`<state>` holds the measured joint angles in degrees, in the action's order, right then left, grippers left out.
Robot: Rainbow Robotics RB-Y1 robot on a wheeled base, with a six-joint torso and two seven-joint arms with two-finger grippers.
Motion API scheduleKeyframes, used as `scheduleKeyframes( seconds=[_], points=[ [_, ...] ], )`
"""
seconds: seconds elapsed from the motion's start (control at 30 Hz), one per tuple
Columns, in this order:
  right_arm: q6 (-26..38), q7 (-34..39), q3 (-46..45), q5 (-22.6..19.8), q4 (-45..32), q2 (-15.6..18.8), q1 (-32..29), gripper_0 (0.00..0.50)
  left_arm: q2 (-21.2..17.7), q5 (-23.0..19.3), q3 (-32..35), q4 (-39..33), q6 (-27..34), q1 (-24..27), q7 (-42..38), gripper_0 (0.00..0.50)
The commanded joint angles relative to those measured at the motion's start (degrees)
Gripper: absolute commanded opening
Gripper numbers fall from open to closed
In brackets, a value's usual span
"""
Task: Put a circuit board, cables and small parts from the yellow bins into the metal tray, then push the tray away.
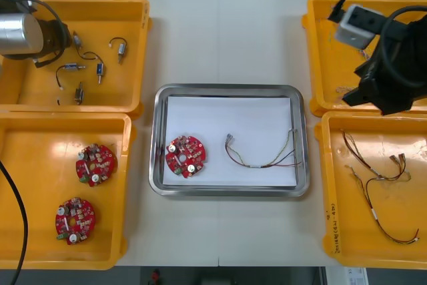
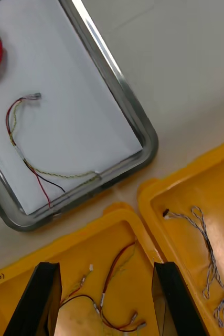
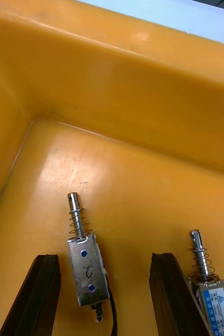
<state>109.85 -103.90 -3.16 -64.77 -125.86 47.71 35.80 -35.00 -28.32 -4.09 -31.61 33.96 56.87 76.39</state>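
Part (image 3: pixel 85 268) to pick lies in the far left bin (image 3: pixel 117 94), between the wide-spread fingers of the left gripper (image 3: pixel 104 257) (much nearer one than the other). I'd centre on its body and close on the flat sides, clear of the spring (image 3: pixel 78 220) and the neighbour part (image 3: pixel 209 294) by the other finger. Its black lead (image 3: pixel 112 315) is cut off, so snagging is hard to judge. Farther off, the tray (image 1: pixel 230 90) holds a board (image 1: pixel 185 156) and cable (image 1: pixel 260 158); the right gripper (image 2: pixel 104 268) hangs wide open above the right bins (image 2: pixel 91 220).
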Motion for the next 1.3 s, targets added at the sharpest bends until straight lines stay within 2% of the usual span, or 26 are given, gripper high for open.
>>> scheduleKeyframes(
  seconds=[0.03,0.33,0.37,0.4,0.43,0.6,0.73,0.93,1.07,1.2,1.3],
  points=[
    [0.1,-2.0,-6.4,-0.1,4.3,1.9,-1.4,0.500,0.5,0.4,-0.8,-0.8,-1.0,-1.0,5.9,0.500],
    [0.1,-2.4,-11.0,6.7,11.4,1.8,-1.4,0.500,0.5,0.9,-0.8,-0.8,-1.0,-1.5,5.9,0.500],
    [0.1,-2.4,-11.5,7.8,12.2,1.7,-1.3,0.500,0.5,1.0,-0.8,-0.8,-1.0,-1.5,5.9,0.300],
    [0.1,-2.5,-11.9,8.6,12.7,1.6,-1.3,0.500,0.5,1.0,-0.8,-0.8,-1.0,-1.5,5.9,0.030],
    [0.1,-2.7,-12.2,9.7,13.4,1.4,-1.3,0.500,0.5,0.9,-0.8,-0.8,-1.0,-1.5,6.0,0.000],
    [0.1,-3.4,-12.3,13.6,16.4,1.4,-1.3,0.500,0.5,0.9,-0.8,-0.8,-1.0,-1.5,6.0,0.000],
    [0.1,-4.4,-12.2,14.9,20.5,1.4,0.0,0.500,0.3,0.8,-0.8,-0.9,-0.4,-1.5,6.1,0.000],
    [0.1,-10.3,-11.3,16.7,31.0,0.9,5.0,0.500,-1.6,1.5,2.1,-7.2,11.4,-1.5,6.1,0.000],
    [0.1,-14.7,-10.2,18.1,41.5,0.9,10.1,0.500,-2.3,2.1,6.2,-13.1,20.3,-1.5,6.2,0.000],
    [0.0,-18.4,-8.4,22.2,45.8,0.8,13.0,0.500,-2.6,3.1,9.1,-16.2,25.2,-1.5,7.0,0.000],
    [-3.0,-19.2,-6.3,25.0,47.3,0.8,14.6,0.500,-2.9,4.7,10.5,-19.0,29.8,-1.5,7.6,0.000]
  ],
)
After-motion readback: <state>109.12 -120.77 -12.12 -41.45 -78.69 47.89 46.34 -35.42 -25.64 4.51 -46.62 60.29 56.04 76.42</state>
